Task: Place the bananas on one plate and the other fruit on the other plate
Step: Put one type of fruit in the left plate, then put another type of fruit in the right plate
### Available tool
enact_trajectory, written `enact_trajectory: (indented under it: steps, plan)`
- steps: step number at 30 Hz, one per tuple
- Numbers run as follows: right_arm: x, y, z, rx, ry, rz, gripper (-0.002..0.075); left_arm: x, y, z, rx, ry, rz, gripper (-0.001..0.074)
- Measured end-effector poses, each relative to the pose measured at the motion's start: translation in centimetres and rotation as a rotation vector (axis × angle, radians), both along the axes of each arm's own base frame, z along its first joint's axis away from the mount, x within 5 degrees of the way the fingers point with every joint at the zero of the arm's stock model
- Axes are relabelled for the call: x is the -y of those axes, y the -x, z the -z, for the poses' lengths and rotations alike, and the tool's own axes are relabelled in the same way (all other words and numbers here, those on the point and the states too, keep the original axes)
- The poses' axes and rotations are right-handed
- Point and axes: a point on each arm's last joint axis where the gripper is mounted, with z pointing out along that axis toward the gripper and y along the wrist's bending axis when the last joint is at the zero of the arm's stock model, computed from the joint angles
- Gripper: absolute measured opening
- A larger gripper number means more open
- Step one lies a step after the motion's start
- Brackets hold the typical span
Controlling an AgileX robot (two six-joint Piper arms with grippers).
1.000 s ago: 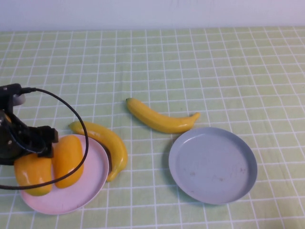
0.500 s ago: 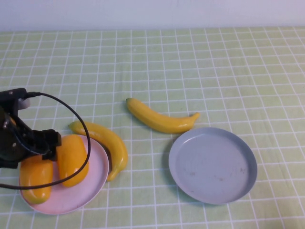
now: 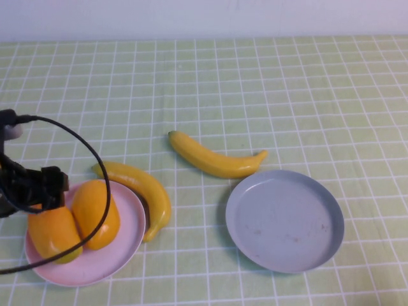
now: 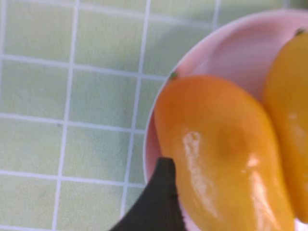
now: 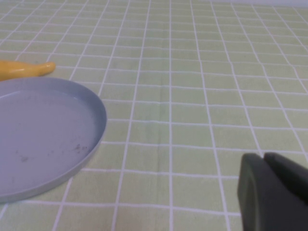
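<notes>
Two orange-yellow fruits (image 3: 54, 233) (image 3: 95, 213) lie side by side on the pale pink plate (image 3: 124, 245) at the near left. My left gripper (image 3: 44, 191) hovers open at the plate's far left edge, over the left fruit (image 4: 221, 154). One dark finger (image 4: 161, 197) shows beside that fruit. One banana (image 3: 143, 191) rests against the pink plate's right rim. The other banana (image 3: 217, 160) lies just beyond the bare grey-blue plate (image 3: 285, 220). My right gripper (image 5: 263, 156) is shut, low over the cloth to the right of the grey plate (image 5: 48, 125), and out of the high view.
A green checked cloth (image 3: 255, 89) covers the whole table. The left arm's black cable (image 3: 95, 159) loops over the pink plate. A white wall runs along the far edge.
My left gripper has let go of the left fruit and drawn back up and to the left. Both fruits have shifted a little and now lie free on the pink plate.
</notes>
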Motion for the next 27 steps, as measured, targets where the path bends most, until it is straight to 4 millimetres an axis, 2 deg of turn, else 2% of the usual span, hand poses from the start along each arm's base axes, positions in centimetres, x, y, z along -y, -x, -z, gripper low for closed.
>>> enact_trajectory:
  steps: [2, 3, 5, 7, 8, 10, 15, 21, 22, 27]
  plan:
    - [0.0, 0.0, 0.0, 0.0, 0.0, 0.0, -0.0015, -0.3, 1.6, -1.6, 0.079, 0.014, 0.001, 0.0585]
    - [0.0, 0.0, 0.0, 0.0, 0.0, 0.0, -0.0015, -0.5, 2.7, -2.4, 0.131, 0.021, 0.002, 0.0527]
    - [0.0, 0.0, 0.0, 0.0, 0.0, 0.0, -0.0015, -0.9, 5.1, -4.0, 0.238, 0.033, 0.008, 0.0385]
    - [0.0, 0.0, 0.0, 0.0, 0.0, 0.0, -0.0015, -1.3, 7.4, -4.8, 0.304, 0.028, 0.025, 0.0194]
    - [0.0, 0.0, 0.0, 0.0, 0.0, 0.0, -0.0015, -1.4, 8.2, -5.0, 0.322, 0.02, 0.041, 0.0126]
    - [0.0, 0.0, 0.0, 0.0, 0.0, 0.0, -0.0015, -1.7, 9.9, -5.3, 0.345, 0.003, 0.067, 0.0053]
    - [0.0, 0.0, 0.0, 0.0, 0.0, 0.0, -0.0015, -2.3, 13.2, -6.1, 0.391, -0.016, 0.094, 0.0005]
    - [0.0, 0.0, 0.0, 0.0, 0.0, 0.0, -0.0015, -3.3, 18.9, -7.4, 0.631, -0.009, 0.106, -0.0001]
    - [0.0, 0.0, 0.0, 0.0, 0.0, 0.0, -0.0015, -3.5, 20.1, -7.3, 0.68, -0.004, 0.104, -0.0001]
    - [0.0, 0.0, 0.0, 0.0, 0.0, 0.0, -0.0015, -4.1, 23.5, -5.4, 0.757, -0.002, 0.097, -0.0001]
